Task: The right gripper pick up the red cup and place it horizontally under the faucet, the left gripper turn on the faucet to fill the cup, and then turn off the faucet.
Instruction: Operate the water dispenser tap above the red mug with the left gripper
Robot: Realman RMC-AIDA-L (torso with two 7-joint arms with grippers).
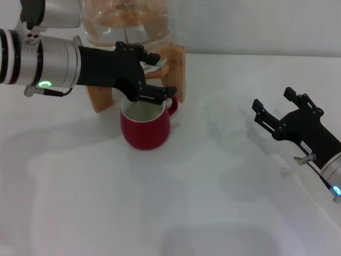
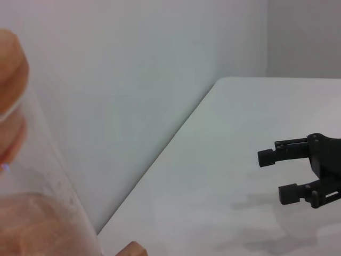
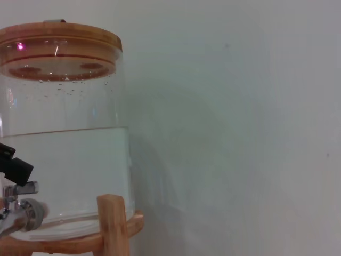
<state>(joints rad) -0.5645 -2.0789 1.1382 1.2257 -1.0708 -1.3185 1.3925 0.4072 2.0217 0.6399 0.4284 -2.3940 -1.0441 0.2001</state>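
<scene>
No readable labels. I see left gripper (image 1: 152,77) spread around faucet (image 1: 159,63) lever, red cup (image 1: 145,126) upright beneath. Right gripper (image 1: 277,109) parked, fingers apart. Both wrists show jug's wooden lid (image 3: 56,45).

The cup (image 1: 145,130) is glossy red (white inside). Both claws are black: the left claw (image 1: 151,77) on a silver arm with black bands, the right claw (image 1: 278,109) too. The jug (image 3: 64,138) is clear, its stand (image 3: 113,224) pale wood, the worktop (image 1: 213,186) white.
</scene>
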